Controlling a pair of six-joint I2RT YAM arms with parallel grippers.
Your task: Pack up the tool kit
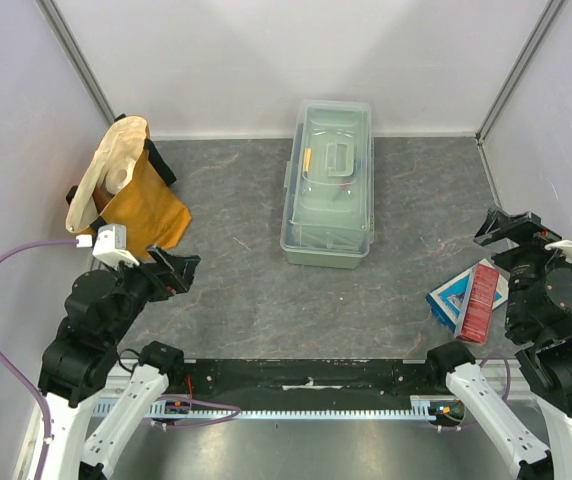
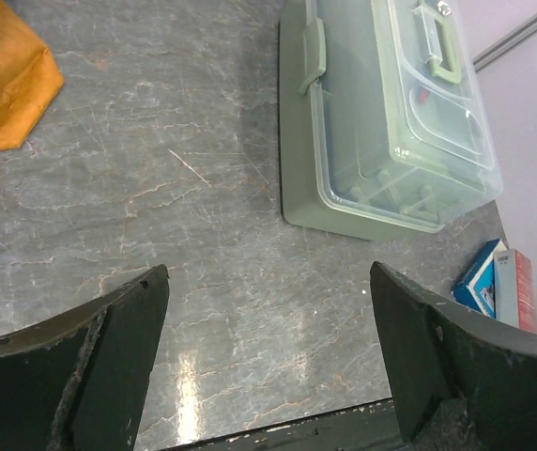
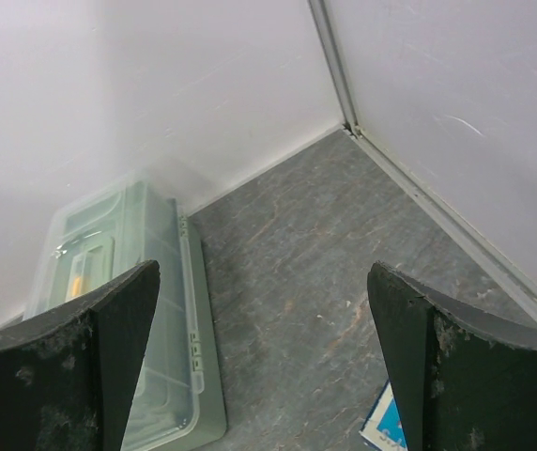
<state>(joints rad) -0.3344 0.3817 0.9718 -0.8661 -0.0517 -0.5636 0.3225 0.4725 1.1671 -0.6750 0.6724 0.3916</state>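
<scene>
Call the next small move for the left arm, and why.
Probably reach the left pincer forward to the side latch of the pale-green translucent plastic toolbox. Its clear lid is shut, both pincers are open and empty, and no loose tools lie on the grey table, so opening seems to come first.

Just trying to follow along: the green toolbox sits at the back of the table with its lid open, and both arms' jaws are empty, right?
Not quite. The toolbox has its clear lid closed, handle on top, as the top external view shows. The rest holds: it sits toward the back, and both grippers, left and right, hold nothing.
</scene>
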